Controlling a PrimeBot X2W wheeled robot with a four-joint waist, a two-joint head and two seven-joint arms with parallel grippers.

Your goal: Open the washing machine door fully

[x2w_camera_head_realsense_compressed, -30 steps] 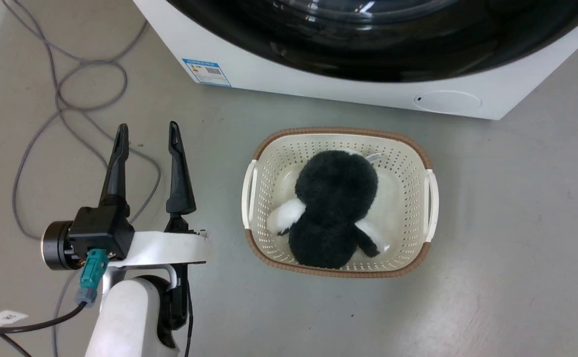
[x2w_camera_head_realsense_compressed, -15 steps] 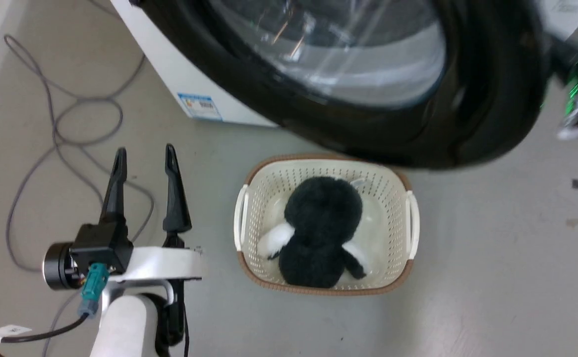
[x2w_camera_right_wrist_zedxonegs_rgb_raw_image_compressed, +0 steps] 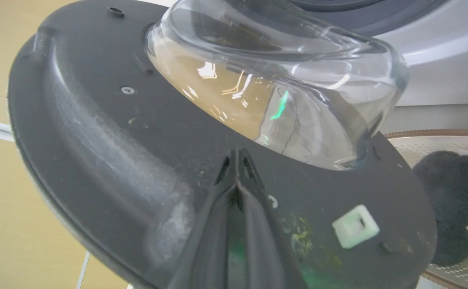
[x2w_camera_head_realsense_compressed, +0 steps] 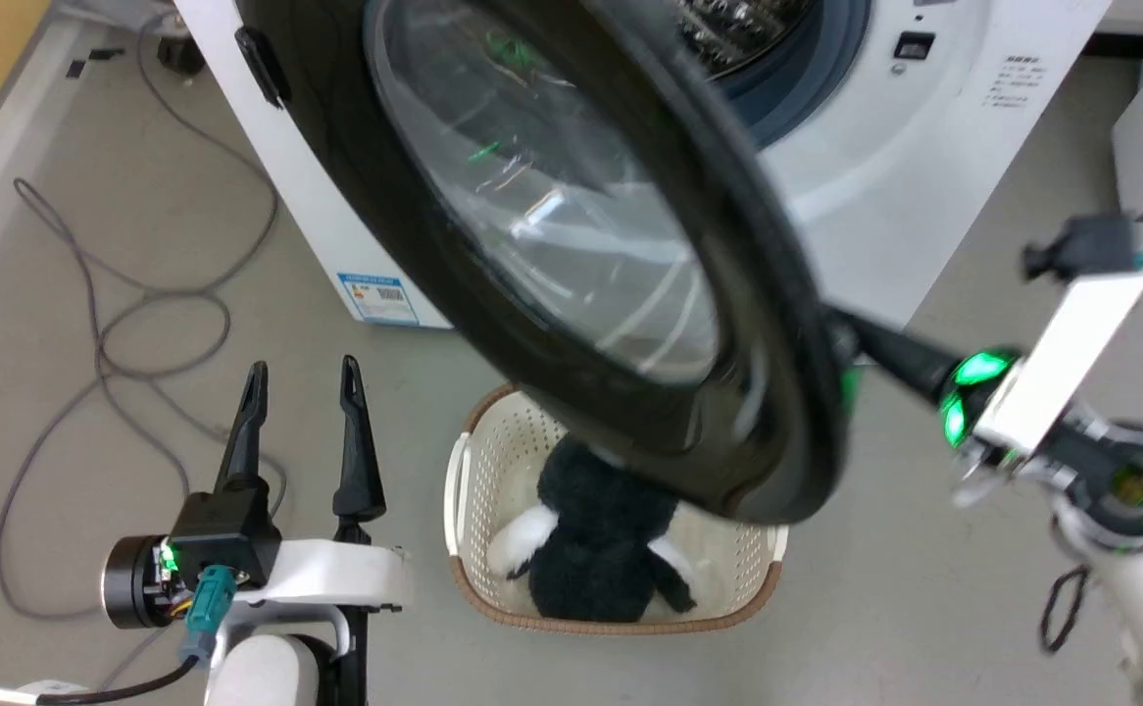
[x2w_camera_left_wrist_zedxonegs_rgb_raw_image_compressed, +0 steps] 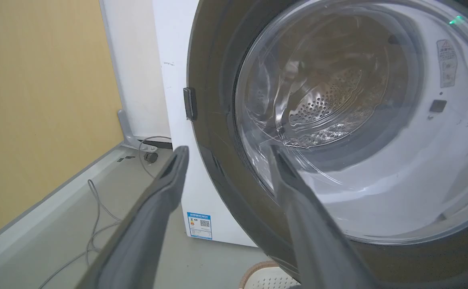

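Note:
The washing machine door (x2w_camera_head_realsense_compressed: 552,245), a glossy black disc with a clear glass bowl, stands swung out from the white washing machine (x2w_camera_head_realsense_compressed: 924,196), hinged on the left. Behind it the steel drum (x2w_camera_head_realsense_compressed: 738,29) shows. My right gripper (x2w_camera_head_realsense_compressed: 851,333) is shut, with its tips pressed on the door's inner face (x2w_camera_right_wrist_zedxonegs_rgb_raw_image_compressed: 109,140) just below the glass bowl (x2w_camera_right_wrist_zedxonegs_rgb_raw_image_compressed: 282,80); nothing is held between the fingers (x2w_camera_right_wrist_zedxonegs_rgb_raw_image_compressed: 238,188). My left gripper (x2w_camera_head_realsense_compressed: 302,378) hangs open at the lower left, apart from the door. In the left wrist view the left gripper (x2w_camera_left_wrist_zedxonegs_rgb_raw_image_compressed: 228,152) faces the door's outer side (x2w_camera_left_wrist_zedxonegs_rgb_raw_image_compressed: 218,160).
A cream basket (x2w_camera_head_realsense_compressed: 469,490) with a black-and-white plush toy (x2w_camera_head_realsense_compressed: 601,559) sits on the floor under the open door. Grey cables (x2w_camera_head_realsense_compressed: 91,324) loop on the floor at the left. A yellow wall (x2w_camera_left_wrist_zedxonegs_rgb_raw_image_compressed: 37,100) stands left of the washer. A blue label (x2w_camera_head_realsense_compressed: 375,294) marks the washer's lower corner.
The head camera has tilted up. The door has swung out from the washer front, baring the drum. My right gripper has come into view at the door's edge. The left gripper stays open.

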